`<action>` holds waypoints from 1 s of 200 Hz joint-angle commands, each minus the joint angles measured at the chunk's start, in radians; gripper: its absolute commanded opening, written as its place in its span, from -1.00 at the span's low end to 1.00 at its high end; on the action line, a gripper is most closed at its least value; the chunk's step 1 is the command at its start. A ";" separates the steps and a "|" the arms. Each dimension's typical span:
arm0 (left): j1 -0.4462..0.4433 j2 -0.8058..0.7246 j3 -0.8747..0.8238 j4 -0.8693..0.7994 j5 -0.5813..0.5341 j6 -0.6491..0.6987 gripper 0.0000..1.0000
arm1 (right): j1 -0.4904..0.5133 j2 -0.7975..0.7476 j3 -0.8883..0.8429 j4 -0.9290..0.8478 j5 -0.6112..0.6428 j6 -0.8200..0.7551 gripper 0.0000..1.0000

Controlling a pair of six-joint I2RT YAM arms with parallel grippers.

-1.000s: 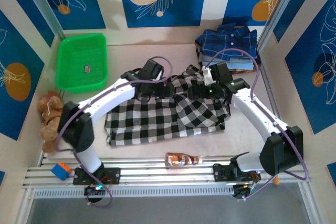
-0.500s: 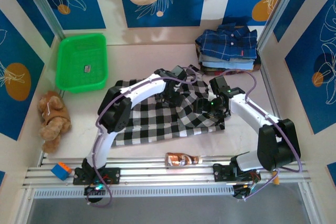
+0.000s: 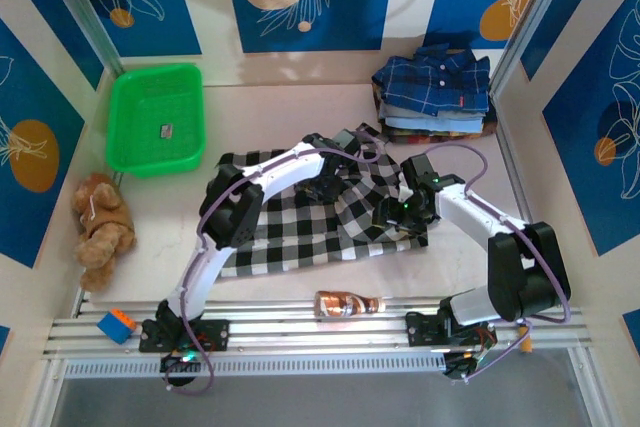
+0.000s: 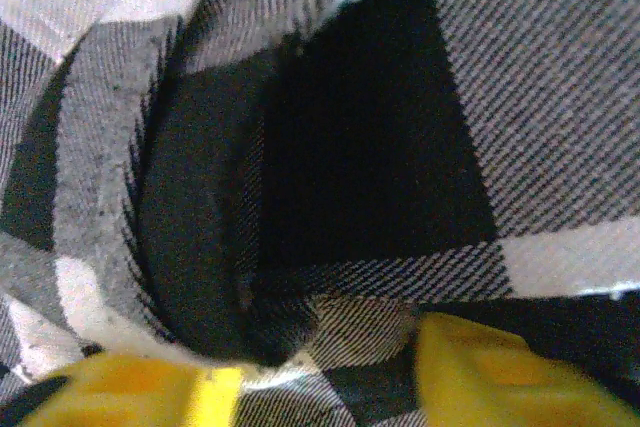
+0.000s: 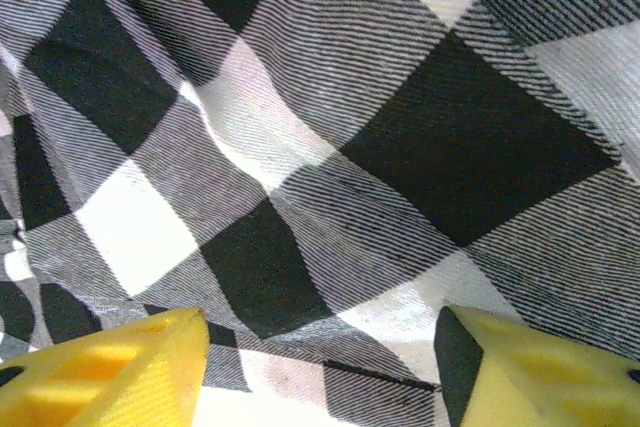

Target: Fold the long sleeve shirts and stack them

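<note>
A pale table (image 3: pixel 300 107) carries the black-and-white checked shirt (image 3: pixel 300 232), spread out across its middle with wrinkles toward the far side. At the back right corner sits the stack of folded plaid shirts (image 3: pixel 432 82), the top one navy blue with a tiny red tag too small to read. A green plastic basket (image 3: pixel 155 162) stands at the back left, holding one small dark item whose marking cannot be made out. A brown plush toy (image 3: pixel 100 227) lies by the left wall. Both arms reach onto the checked shirt. The left gripper (image 3: pixel 325 185) is at its far middle, and in the left wrist view a fold of cloth bunches between the yellow fingertips (image 4: pixel 130 387) — whether they pinch it I cannot tell. The right gripper (image 3: pixel 392 212) presses near the shirt's right side, its jaws apart over rumpled cloth. At the near edge lie a brown bottle (image 3: pixel 350 302), its label illegible, and a blue-and-orange block (image 3: pixel 115 325).
</note>
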 commanded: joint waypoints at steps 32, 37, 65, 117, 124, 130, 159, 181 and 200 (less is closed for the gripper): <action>0.007 -0.075 0.027 0.009 0.015 0.028 -0.78 | -0.024 0.027 -0.049 0.027 -0.015 0.018 0.19; 0.009 -0.088 0.023 0.011 0.021 0.026 -0.78 | -0.028 0.028 -0.050 0.028 -0.016 0.018 0.18; 0.015 -0.197 -0.027 0.038 0.103 0.027 -0.83 | -0.040 0.037 -0.054 0.030 -0.011 0.011 0.17; 0.073 -0.402 -0.178 0.097 0.374 -0.012 -0.95 | -0.065 0.043 -0.054 0.023 -0.016 0.010 0.15; 0.082 -0.431 -0.206 0.116 0.432 -0.024 -0.95 | -0.068 0.042 -0.052 0.015 -0.013 0.010 0.15; 0.089 -0.456 -0.231 0.130 0.475 -0.035 -0.95 | -0.069 0.039 -0.049 0.010 -0.010 0.010 0.15; 0.114 -0.570 -0.350 0.176 0.617 -0.107 -0.99 | -0.081 0.014 -0.051 -0.004 -0.006 0.007 0.14; 0.129 -0.683 -0.454 0.236 0.700 -0.209 -0.99 | -0.091 -0.004 -0.052 -0.019 0.002 -0.001 0.14; 0.131 -0.795 -0.575 0.378 0.802 -0.361 -0.99 | -0.104 -0.023 -0.051 -0.038 0.007 -0.008 0.14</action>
